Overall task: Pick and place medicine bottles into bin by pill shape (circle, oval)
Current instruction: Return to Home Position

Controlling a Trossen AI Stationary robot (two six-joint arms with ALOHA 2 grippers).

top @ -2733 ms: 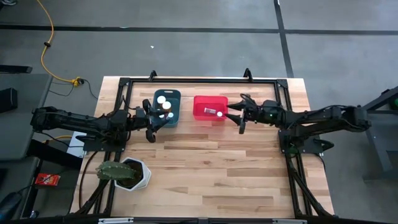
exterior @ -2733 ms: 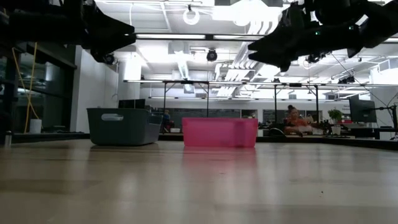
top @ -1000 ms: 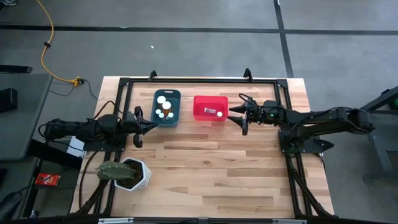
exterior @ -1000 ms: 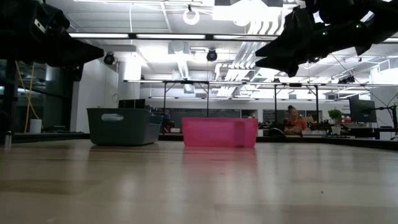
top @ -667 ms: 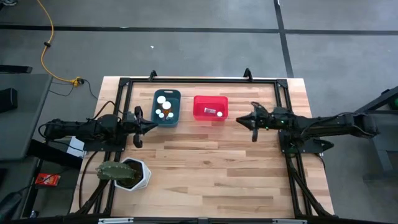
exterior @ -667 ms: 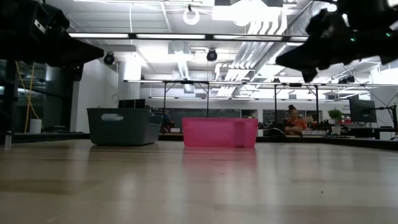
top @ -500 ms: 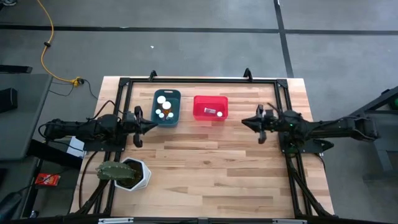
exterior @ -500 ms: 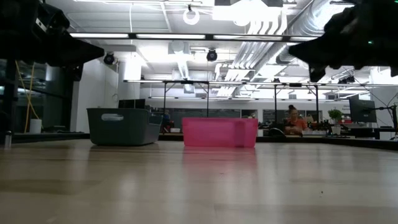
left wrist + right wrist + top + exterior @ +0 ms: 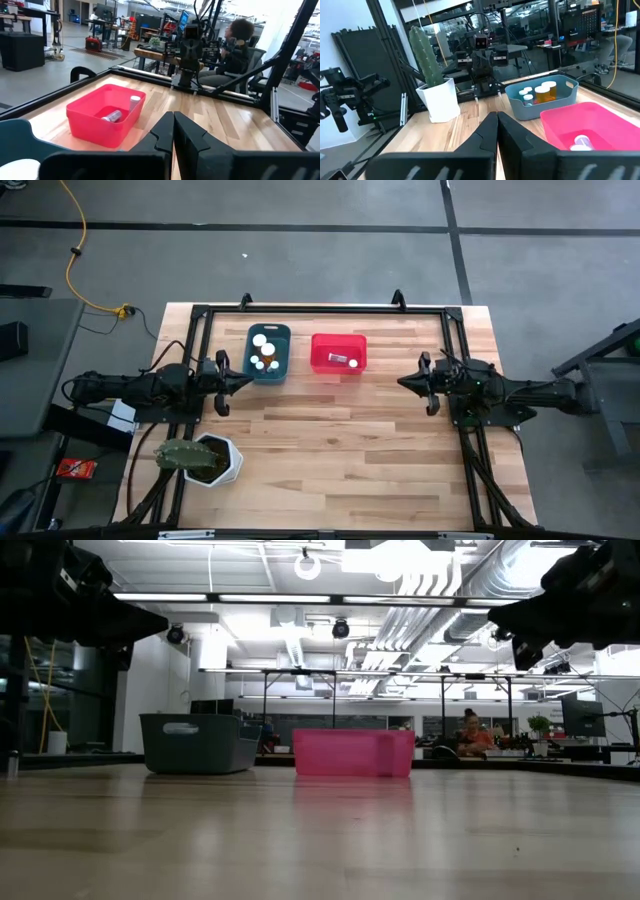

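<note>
The dark teal bin [image 9: 268,352] holds several upright medicine bottles [image 9: 540,92] with white caps. Right of it, the red bin [image 9: 339,353] holds two bottles: one lying on its side [image 9: 111,116], one standing [image 9: 133,102]. Both bins rest on the far half of the table. My left gripper [image 9: 243,381] is shut and empty, in the air near the teal bin's near left corner. My right gripper [image 9: 403,383] is shut and empty, in the air to the right of the red bin. In each wrist view the fingers meet with nothing between them [image 9: 173,120] [image 9: 497,120].
A white hexagonal pot with a cactus [image 9: 205,460] stands at the near left. A black frame [image 9: 325,310] runs around the table's edges. Bare wood [image 9: 340,450] fills the table's middle and near side. A person [image 9: 470,735] sits in the room beyond.
My right gripper has drawn back from the red bin toward the table's right edge and slightly toward the near edge, and its fingers have shut with nothing in them. The bins and bottles have stayed where they were.
</note>
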